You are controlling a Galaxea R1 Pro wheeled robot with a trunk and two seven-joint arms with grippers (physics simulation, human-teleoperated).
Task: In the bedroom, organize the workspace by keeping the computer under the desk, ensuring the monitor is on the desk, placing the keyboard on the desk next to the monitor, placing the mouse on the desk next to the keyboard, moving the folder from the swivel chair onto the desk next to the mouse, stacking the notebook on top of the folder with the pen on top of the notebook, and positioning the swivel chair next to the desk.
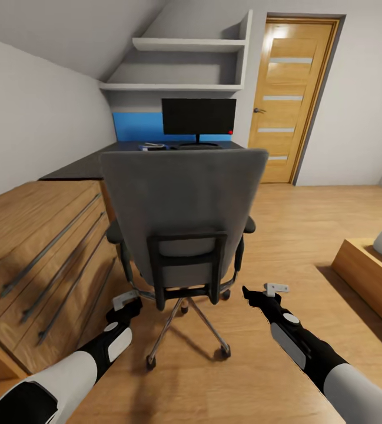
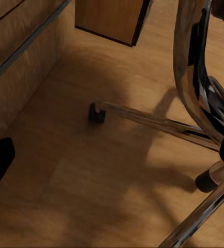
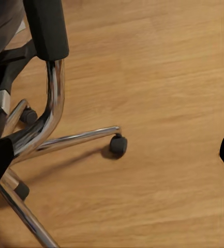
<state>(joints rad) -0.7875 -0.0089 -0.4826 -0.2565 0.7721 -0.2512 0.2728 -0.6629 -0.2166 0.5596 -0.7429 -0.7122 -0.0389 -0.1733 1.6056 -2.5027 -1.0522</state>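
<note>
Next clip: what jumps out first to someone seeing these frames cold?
The grey swivel chair dominates, its back to the camera, standing on the wood floor between the robot and the dark desk. Behind it a black monitor stands on the desk. Both grippers, left and right, flank the chair's chrome base.

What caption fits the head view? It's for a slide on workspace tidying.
Robot faces the back of the grey swivel chair, both grippers low beside its base, monitor on the desk beyond.
</note>
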